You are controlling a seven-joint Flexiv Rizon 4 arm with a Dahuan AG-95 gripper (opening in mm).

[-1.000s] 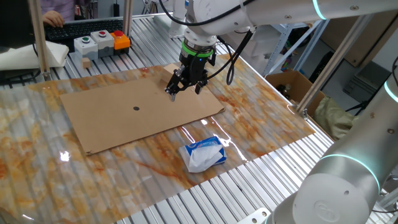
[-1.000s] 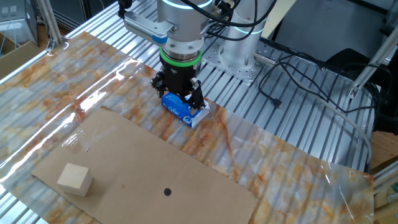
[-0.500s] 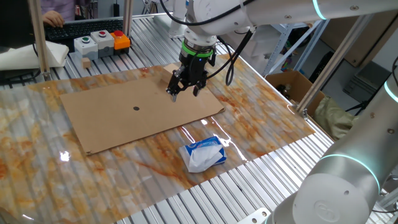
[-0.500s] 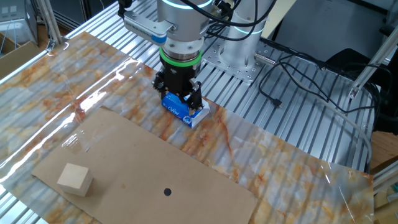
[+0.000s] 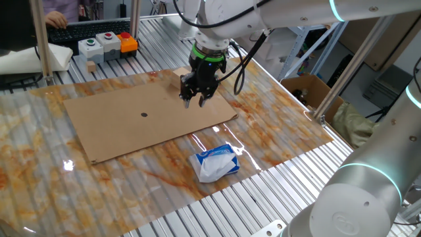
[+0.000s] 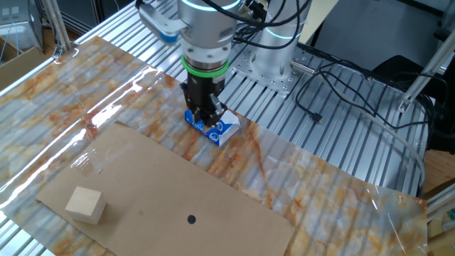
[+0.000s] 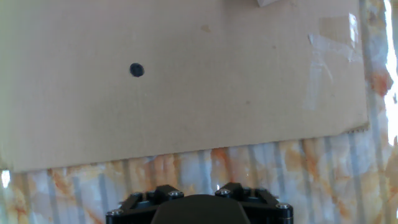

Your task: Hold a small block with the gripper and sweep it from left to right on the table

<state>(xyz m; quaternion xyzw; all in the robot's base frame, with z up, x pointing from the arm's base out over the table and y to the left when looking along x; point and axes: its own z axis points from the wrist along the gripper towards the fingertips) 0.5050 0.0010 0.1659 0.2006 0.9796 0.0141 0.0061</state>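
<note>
The small block (image 6: 85, 205) is a pale tan wooden cube lying on the near left corner of the cardboard sheet in the other fixed view. Only a pale sliver of it (image 7: 268, 2) shows at the top edge of the hand view. In one fixed view it is partly hidden behind the arm. The gripper (image 5: 195, 101) hangs over the right part of the cardboard, fingers apart and empty. In the other fixed view the gripper (image 6: 206, 122) is far from the block, up and to its right. The marbled table sheet (image 5: 276, 118) lies under everything.
The brown cardboard sheet (image 5: 131, 128) with a dark dot (image 5: 144, 115) lies on the table. A white-and-blue soft packet (image 5: 214, 163) lies near the front; in the other fixed view it (image 6: 222, 131) is just behind the gripper. A button box (image 5: 105, 45) stands at the back. A second arm's base (image 5: 355, 197) is at the right.
The gripper has closed partway and stayed over the same part of the cardboard. The block and the packet have not moved.
</note>
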